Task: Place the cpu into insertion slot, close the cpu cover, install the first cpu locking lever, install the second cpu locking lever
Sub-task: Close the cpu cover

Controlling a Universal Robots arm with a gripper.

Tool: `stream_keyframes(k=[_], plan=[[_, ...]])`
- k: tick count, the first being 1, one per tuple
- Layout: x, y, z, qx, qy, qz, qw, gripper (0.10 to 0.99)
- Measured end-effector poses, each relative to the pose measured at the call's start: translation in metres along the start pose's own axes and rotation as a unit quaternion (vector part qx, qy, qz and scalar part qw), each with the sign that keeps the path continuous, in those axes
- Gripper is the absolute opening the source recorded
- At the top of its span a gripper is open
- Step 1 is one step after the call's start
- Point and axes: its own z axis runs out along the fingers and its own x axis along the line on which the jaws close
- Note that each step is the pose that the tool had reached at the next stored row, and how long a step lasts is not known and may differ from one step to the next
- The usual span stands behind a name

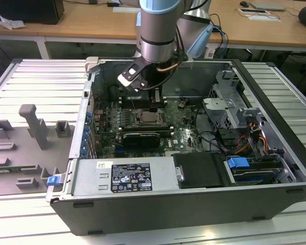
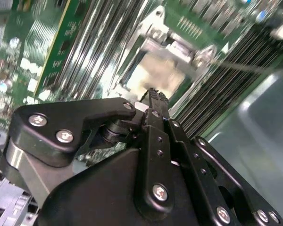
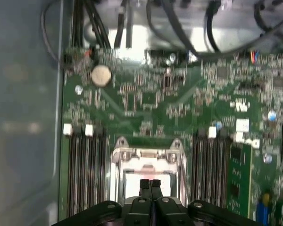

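The cpu point(image 3: 146, 176) is a pale beige square lying in the insertion slot point(image 1: 148, 119) in the middle of the green motherboard. The cpu cover point(image 3: 148, 154), a silver frame, lies over it, and the chip shows through its cut-out centre. In the second wrist view the cpu point(image 2: 162, 70) sits framed by the cpu cover point(image 2: 153, 35). A thin metal lever point(image 2: 243, 67) runs off from one corner. My gripper point(image 1: 155, 106) hangs just above the slot. Its black fingertips point(image 3: 144, 184) are pressed together, shut, with nothing seen between them. The gripper point(image 2: 153, 95) points at the chip's edge.
Memory slots point(image 3: 85, 174) flank the socket on both sides. A long black card point(image 1: 140, 137) lies in front of it, then the power supply box point(image 1: 122, 176). A drive cage point(image 1: 229, 107) and cables fill the exterior view's right. Grey fixtures point(image 1: 33, 127) stand outside the case.
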Motion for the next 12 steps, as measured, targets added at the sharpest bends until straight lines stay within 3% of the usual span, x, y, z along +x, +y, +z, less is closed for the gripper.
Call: stream_keyframes(k=[12], plan=[[0.0004, -0.0207, 0.0114, 0.0001, 0.0000, -0.001, 1.0000, 0.106]])
